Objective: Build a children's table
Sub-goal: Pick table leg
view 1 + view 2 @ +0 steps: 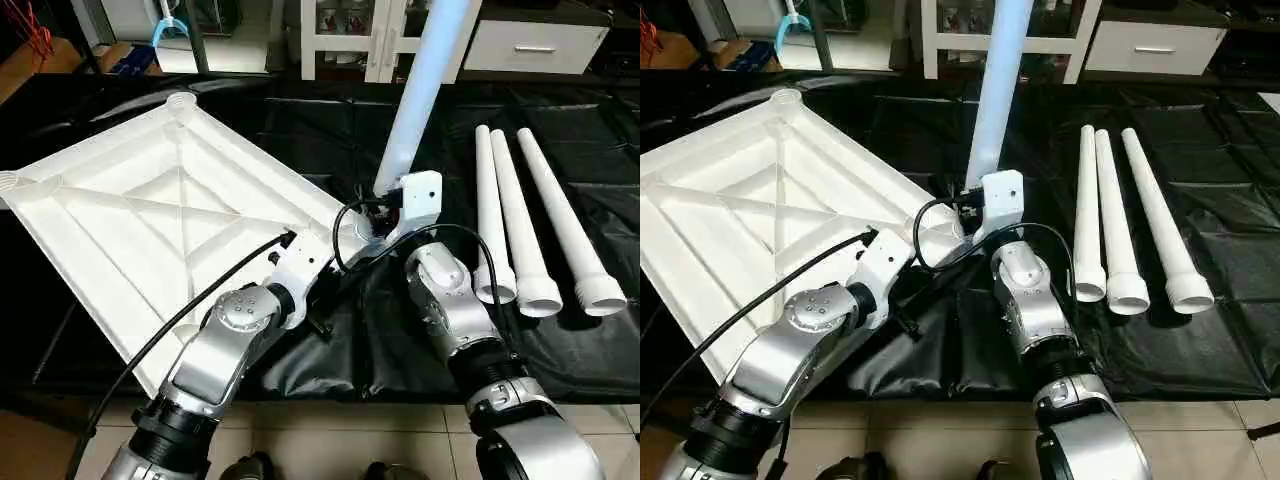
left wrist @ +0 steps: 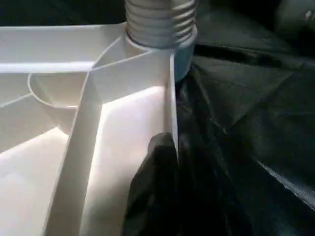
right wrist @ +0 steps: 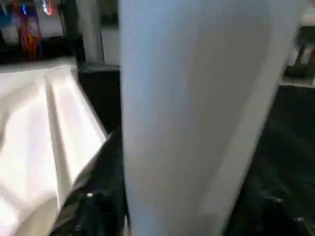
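Silver forearms reach to the right corner of the ribbed white table panel (image 1: 150, 215), lying underside up on black sheeting (image 1: 300, 120). Left end effector (image 2: 165, 147) is clenched on its rim; right end effector (image 1: 385, 222) grasps the upright leg (image 1: 420, 85) seated there. Three legs (image 1: 530, 225) lie beside. No writing is legible.

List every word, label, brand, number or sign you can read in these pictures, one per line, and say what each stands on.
None can be read. The tabletop, the upright leg at its corner socket, the three spare legs on the black sheet and the cabinet behind bear no legible text.
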You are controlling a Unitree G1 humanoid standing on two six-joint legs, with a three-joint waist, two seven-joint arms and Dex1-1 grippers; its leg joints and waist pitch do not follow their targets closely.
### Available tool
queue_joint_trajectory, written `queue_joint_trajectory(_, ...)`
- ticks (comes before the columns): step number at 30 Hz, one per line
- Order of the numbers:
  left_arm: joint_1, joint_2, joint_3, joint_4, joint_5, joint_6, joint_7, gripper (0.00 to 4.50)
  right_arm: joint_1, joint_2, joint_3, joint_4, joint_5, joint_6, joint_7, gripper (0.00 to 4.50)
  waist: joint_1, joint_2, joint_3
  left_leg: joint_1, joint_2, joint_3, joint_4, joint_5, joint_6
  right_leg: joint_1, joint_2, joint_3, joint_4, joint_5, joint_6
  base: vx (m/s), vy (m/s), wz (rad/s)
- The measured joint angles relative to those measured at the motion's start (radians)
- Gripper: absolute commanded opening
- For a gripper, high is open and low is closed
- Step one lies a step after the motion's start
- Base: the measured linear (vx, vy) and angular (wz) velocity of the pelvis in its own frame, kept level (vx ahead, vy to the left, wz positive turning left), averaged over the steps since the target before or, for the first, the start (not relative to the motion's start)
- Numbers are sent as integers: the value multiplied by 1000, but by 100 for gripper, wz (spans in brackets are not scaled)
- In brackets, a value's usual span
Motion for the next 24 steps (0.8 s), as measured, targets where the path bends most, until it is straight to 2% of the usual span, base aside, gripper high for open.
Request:
queue_joint_trajectory(2, 1, 7, -1, -11, -1, 0, -2, 0, -2, -2, 0, -1, -1, -3, 13, 295, 0, 1, -1, -5, 0, 4, 3, 1, 1, 0, -1, 3, -1, 25, -2, 0, 0, 0)
queue_joint_trajectory(5, 1, 12, -1, -16, -1, -3, -6, 0, 2, -4, 0, 8, -2, -1, 24, 312, 2, 1, -1, -7, 2, 7, 5, 1, 2, -5, -1, 4, 0, 43, 5, 0, 0, 0)
queue_joint_trajectory(8, 2, 19, 0, -33, -1, -6, -7, 0, 21, -7, 0, 19, -6, 3, 42, 346, 3, 3, -1, -19, 5, 9, 3, 2, 2, -15, 0, 2, 1, 48, 7, 0, 0, 0)
queue_joint_trajectory(12, 2, 29, 0, -42, -3, -8, -10, 0, 20, -12, -12, 19, 5, 8, 76, 371, 3, 4, -2, -21, 12, 20, 4, 2, 3, -18, 0, 0, 1, 59, 4, 0, 0, 0)
queue_joint_trajectory(17, 2, 37, 0, -50, -5, -9, -23, 0, 34, -21, -26, -6, 17, 12, 112, 412, 3, 4, -2, -23, 13, 23, 7, 4, 5, -18, 0, 0, 0, 58, 6, 0, 0, 0)
queue_joint_trajectory(19, 3, 42, 0, -53, -15, -9, -29, 0, 56, -37, -27, -41, 21, 18, 142, 435, 3, 5, -2, -24, 13, 24, 9, 5, 6, -18, -1, 1, 0, 57, 6, 0, 0, 0)
queue_joint_trajectory(24, 3, 58, 1, -54, -20, -17, -33, 0, 130, -69, -29, -134, 47, 41, 219, 444, 0, 6, -2, -25, 14, 24, 12, 6, 8, -19, -1, 2, 0, 57, 7, 0, 0, 0)
